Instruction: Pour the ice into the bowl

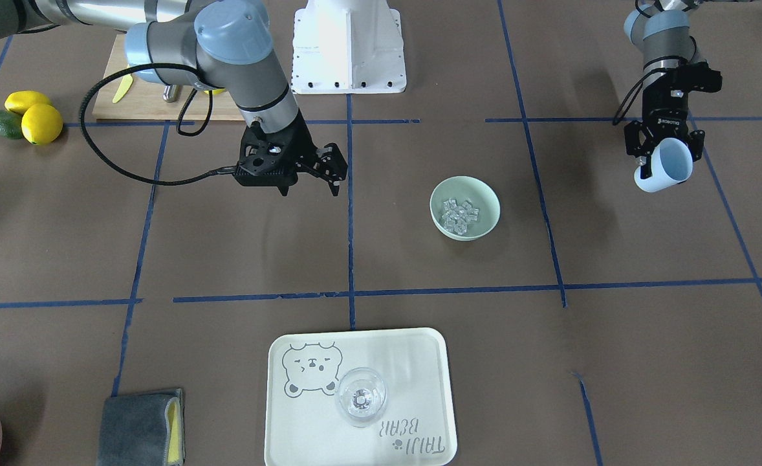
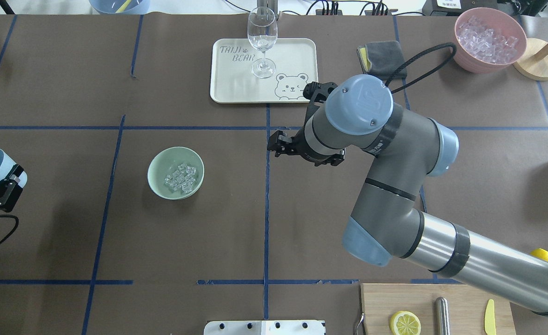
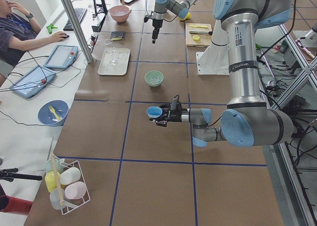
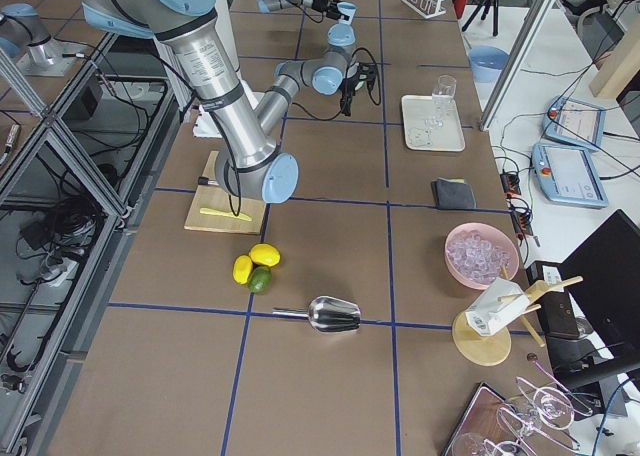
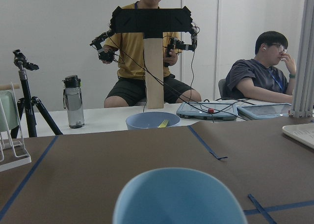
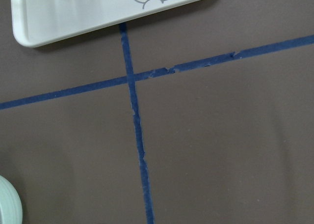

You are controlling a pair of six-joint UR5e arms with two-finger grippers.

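Where the table [image 2: 185,242] meets the robot's own edge, toward the right corner, a wooden cutting board [image 2: 381,298] lies with a lemon slice [image 2: 404,322] and a yellow knife [image 2: 489,317] on it. Out from there the right arm [image 2: 395,186] stretches over the middle of the table. The right gripper [image 1: 310,189] hangs above the brown surface by the blue tape line [image 2: 266,209] that runs down the centre, its jaws spread wide and holding nothing.

Over on the table's left side, about as far out, the left gripper [image 1: 670,157] is up off the table with its jaws clamped on a pale blue cup [image 1: 664,169]. The cup is tipped on its side, mouth turned toward the left edge.

Between the two grippers, in the left half of the table and nearer the centre line than the left edge, sits the mint-green bowl [image 1: 468,234], upright and apart from both arms. The ice [image 1: 460,214] lies inside it, a small heap of clear cubes on the bottom.

Farther on, against the far edge near its middle, a cream tray [image 2: 227,88] with a bear drawing carries a wine glass [image 2: 262,37], standing upright. To the right of that a folded grey cloth [image 2: 383,53] lies flat, and in the far right corner a pink bowl [image 2: 478,67] holds more clear cubes [image 2: 488,35].
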